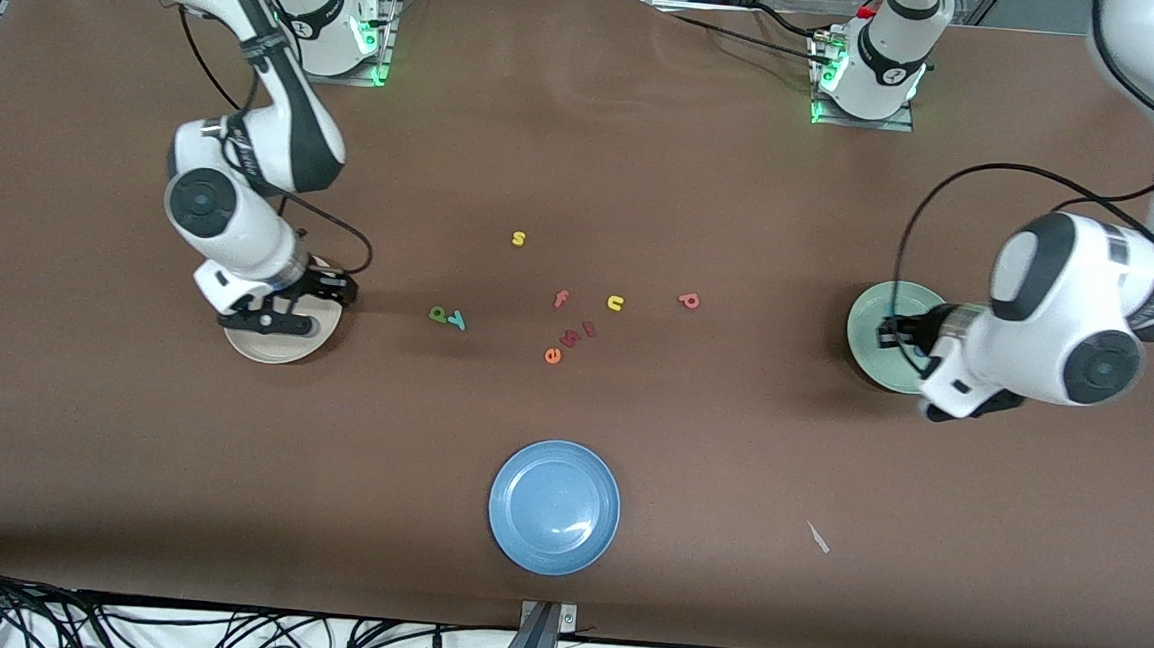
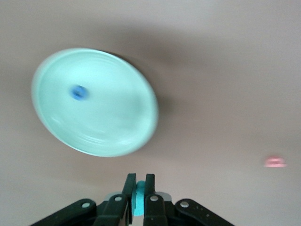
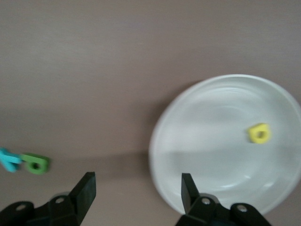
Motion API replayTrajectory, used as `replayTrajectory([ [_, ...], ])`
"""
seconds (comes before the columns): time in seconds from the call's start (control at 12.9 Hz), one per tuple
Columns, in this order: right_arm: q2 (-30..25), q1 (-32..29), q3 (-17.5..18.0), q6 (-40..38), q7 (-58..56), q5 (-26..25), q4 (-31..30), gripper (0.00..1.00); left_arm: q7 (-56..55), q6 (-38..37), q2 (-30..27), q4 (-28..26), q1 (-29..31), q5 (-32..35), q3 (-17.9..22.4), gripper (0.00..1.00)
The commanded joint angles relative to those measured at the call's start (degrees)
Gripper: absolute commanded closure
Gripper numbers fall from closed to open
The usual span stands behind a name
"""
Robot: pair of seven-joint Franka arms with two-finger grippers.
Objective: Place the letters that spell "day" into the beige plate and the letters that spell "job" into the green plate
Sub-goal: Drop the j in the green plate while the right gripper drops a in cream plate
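Note:
The beige plate lies at the right arm's end of the table, with the yellow d in it. My right gripper hangs open and empty over that plate's rim. The green a and teal y lie side by side on the table toward the middle. The green plate lies at the left arm's end and holds the blue o. Beside that plate, my left gripper is shut on a teal letter, the j. The pinkish-red p rests on the table.
A blue plate lies nearest the front camera. A yellow s, pink f, yellow u, orange e and two small pink letters are scattered mid-table. A pale scrap lies near the front edge.

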Motion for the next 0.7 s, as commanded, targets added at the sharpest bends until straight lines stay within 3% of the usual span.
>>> replayTrajectory([
  [0.0, 6.18, 4.68, -0.32, -0.39, 8.28, 0.44, 7.07, 0.18, 5.68, 3.75, 4.56, -1.08, 3.19, 5.02, -0.65, 1.00],
  [0.31, 10.15, 6.63, -0.32, 3.64, 15.58, 0.09, 8.06, 0.19, 5.69, 13.53, 8.88, -4.77, 3.99, 6.62, -0.57, 0.98],
  [0.39, 10.86, 7.24, -0.32, 4.87, 17.08, 0.09, 7.97, 0.19, 5.69, 13.71, 9.41, -4.77, 3.99, 6.62, -0.48, 0.83],
  [0.54, 12.26, 8.12, -0.32, 7.51, 18.50, 0.18, 7.62, 0.19, 5.51, 12.76, 8.81, -4.77, 4.17, 6.53, -0.56, 0.01],
  [0.62, 12.79, 8.22, -0.32, 8.48, 19.11, 0.18, 7.62, 0.19, 5.08, 9.96, 7.67, -4.08, 4.26, 6.53, -0.83, 0.00],
])
